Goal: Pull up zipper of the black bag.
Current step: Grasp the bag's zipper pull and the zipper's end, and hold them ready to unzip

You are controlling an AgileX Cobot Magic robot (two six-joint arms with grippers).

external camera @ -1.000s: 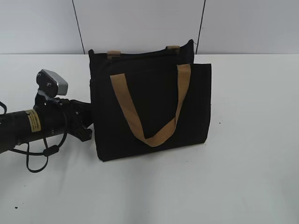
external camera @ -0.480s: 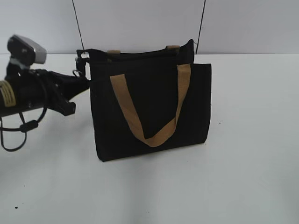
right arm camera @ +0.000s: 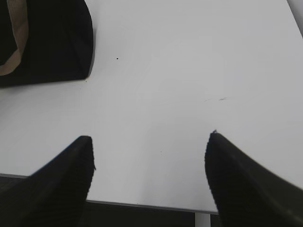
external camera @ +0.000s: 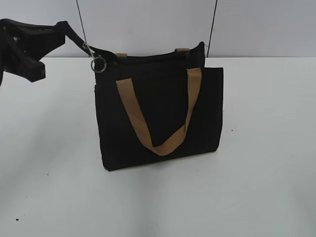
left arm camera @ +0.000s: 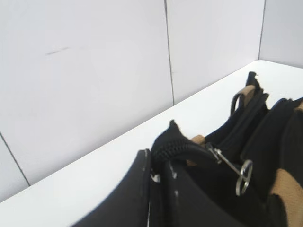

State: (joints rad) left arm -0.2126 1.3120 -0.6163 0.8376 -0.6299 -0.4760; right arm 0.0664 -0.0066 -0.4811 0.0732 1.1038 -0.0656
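The black bag (external camera: 160, 116) stands upright on the white table, its tan handle (external camera: 148, 128) hanging down the front. My left gripper (external camera: 60, 27) is shut on the black fabric tab (external camera: 78, 40) at the bag's top left corner and holds it stretched up and to the left. In the left wrist view the jaws are closed on that tab (left arm camera: 166, 150). The zipper's silver pull with its round ring (external camera: 98, 64) dangles just below the tab, at the left end of the top seam; it also shows in the left wrist view (left arm camera: 244, 176). My right gripper (right arm camera: 150, 142) is open and empty above bare table.
The white table (external camera: 266, 148) runs to a white panelled wall (external camera: 148, 24) behind the bag. In the right wrist view the bag's lower corner (right arm camera: 52, 42) lies at top left and the table's front edge (right arm camera: 142, 205) sits just under the fingers.
My left gripper rose from beside the bag's left side to above its top left corner. The tab is now pulled taut up and left, and the pull ring has come into sight.
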